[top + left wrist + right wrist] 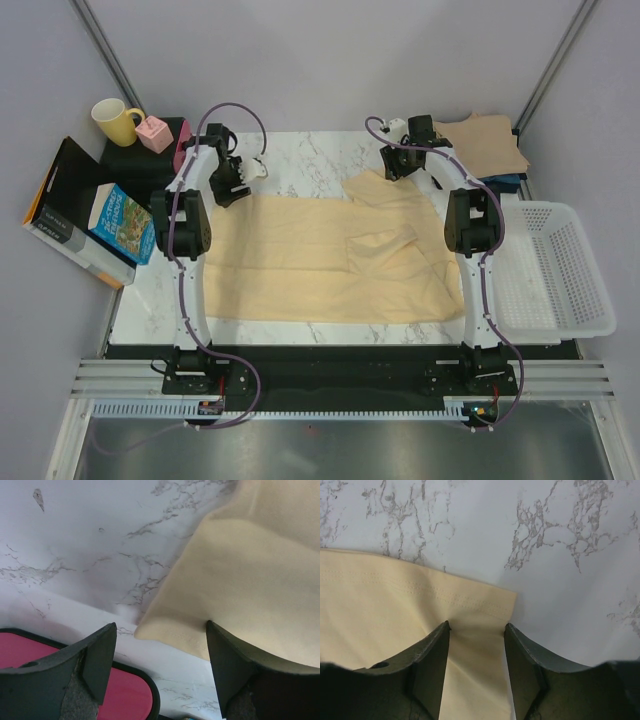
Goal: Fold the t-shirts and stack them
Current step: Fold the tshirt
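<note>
A pale yellow-cream t-shirt [300, 260] lies spread flat across the marble table [310, 155], with one sleeve folded in near the middle. My left gripper [234, 186] is at its far left corner and stands open. In the left wrist view the shirt's corner [250, 580] reaches in between the jaws of the left gripper [161, 625], and the right finger [235, 670] rests on the cloth. My right gripper [395, 168] is at the far right corner, open and pressed down astride the hemmed edge [380, 605]. Cloth lies in the right gripper's [477, 625] gap. A tan-beige t-shirt [490, 140] lies at the back right.
A white mesh basket [555, 265] stands off the table's right side. At the back left are a yellow mug [118, 120], a pink block [155, 133] and a pink dish with a black rim [125, 695]. Books [95, 225] lie at the left.
</note>
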### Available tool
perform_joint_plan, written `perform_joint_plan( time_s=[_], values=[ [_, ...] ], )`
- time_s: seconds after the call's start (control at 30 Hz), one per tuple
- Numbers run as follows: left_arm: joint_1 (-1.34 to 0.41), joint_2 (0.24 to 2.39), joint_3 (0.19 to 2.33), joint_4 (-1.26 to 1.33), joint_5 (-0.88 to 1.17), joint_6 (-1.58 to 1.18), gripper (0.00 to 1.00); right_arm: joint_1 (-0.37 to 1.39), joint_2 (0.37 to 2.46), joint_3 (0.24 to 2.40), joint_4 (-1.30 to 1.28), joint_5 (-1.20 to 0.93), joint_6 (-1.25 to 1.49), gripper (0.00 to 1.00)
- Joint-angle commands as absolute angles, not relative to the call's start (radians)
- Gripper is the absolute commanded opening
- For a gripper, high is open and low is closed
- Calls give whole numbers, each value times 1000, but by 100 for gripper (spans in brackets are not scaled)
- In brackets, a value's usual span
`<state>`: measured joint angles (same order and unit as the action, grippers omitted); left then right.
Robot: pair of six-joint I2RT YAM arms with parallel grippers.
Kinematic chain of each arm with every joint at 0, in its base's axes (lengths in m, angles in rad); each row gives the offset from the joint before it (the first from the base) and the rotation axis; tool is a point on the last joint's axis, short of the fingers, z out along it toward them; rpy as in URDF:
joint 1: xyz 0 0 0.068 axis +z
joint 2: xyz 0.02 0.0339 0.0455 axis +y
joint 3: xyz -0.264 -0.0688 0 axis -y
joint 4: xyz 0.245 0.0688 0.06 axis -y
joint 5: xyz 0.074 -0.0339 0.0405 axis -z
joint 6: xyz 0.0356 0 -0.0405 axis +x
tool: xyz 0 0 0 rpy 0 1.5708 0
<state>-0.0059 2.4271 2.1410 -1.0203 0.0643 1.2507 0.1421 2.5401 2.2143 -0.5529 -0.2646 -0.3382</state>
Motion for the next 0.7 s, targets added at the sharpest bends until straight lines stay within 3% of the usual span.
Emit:
perform_joint_plan(
  time_s=[0.0,0.07,0.17,0.2,0.3,0.37,0.43,0.67],
  values=[
    [-3,2490,2183,-1032,87,1313,78,152,2516,2184,-615,-265,-360,53],
    [-2,2497,2183,-1031,80,1319,74,153,2511,2175,-617,-265,-368,49],
    [-2,2502,2177,-1031,80,1319,46,153,2507,2169,-618,-262,-374,41],
    [-2,2502,2175,-1032,80,1319,26,156,2502,2168,-618,-259,-376,38],
    [-2,2502,2175,-1031,69,1315,2,156,2494,2163,-620,-245,-387,20],
    [-3,2497,2169,-1031,61,1312,2,156,2487,2161,-621,-229,-394,6],
    [-2,2490,2163,-1031,48,1304,2,156,2471,2154,-618,-210,-400,0],
    [-2,2416,2134,-1019,37,1258,2,156,2410,2141,-611,-169,-433,0]
  ],
)
